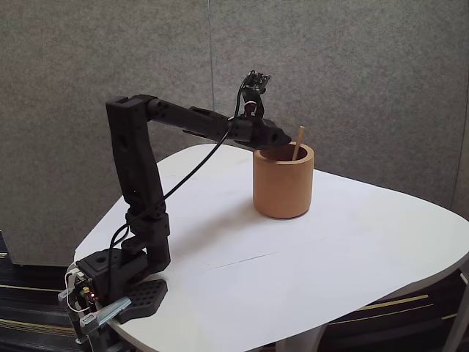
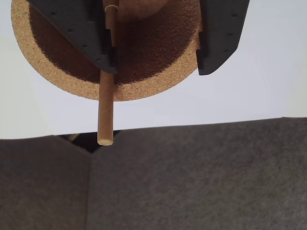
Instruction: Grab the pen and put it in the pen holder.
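The claw (image 2: 156, 67) hangs over the mouth of the holder (image 1: 283, 183) with its jaws part open; the pen (image 2: 106, 103) lies against the left finger (image 2: 81, 33) in the wrist view, with nothing pinching it from the other side. The pen (image 1: 297, 144) stands tilted inside the holder, its top sticking out above the rim. The holder sits upright on the white tabletop (image 1: 315, 264), near the far edge.

Directly under your gripper (image 2: 156, 67): pen holder (image 1: 283, 183), mouth partly blocked by the pen (image 2: 106, 103) leaning against its rim beside one finger. Between the part-open jaws: open gap. Around the cup: bare table (image 1: 352, 249), passable on every side.
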You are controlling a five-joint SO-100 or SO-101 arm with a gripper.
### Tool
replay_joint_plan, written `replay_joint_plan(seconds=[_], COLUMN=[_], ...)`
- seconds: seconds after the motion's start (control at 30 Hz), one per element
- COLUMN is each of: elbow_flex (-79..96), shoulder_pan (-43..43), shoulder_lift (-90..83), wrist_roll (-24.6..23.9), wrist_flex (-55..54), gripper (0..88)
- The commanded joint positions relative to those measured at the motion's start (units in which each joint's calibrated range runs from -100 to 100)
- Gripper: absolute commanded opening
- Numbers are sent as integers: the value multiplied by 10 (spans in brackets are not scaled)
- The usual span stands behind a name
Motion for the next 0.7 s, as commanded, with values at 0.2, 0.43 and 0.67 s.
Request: replay_joint_plan(seconds=[0.2,0.43,0.67], elbow_flex=[-254,-355,-332], shoulder_pan=[1,-3,-29], shoulder_lift=[-14,-49,-203], wrist_roll=[-2,-2,-103], wrist_flex=[-5,-3,166], gripper=[234,234,234])
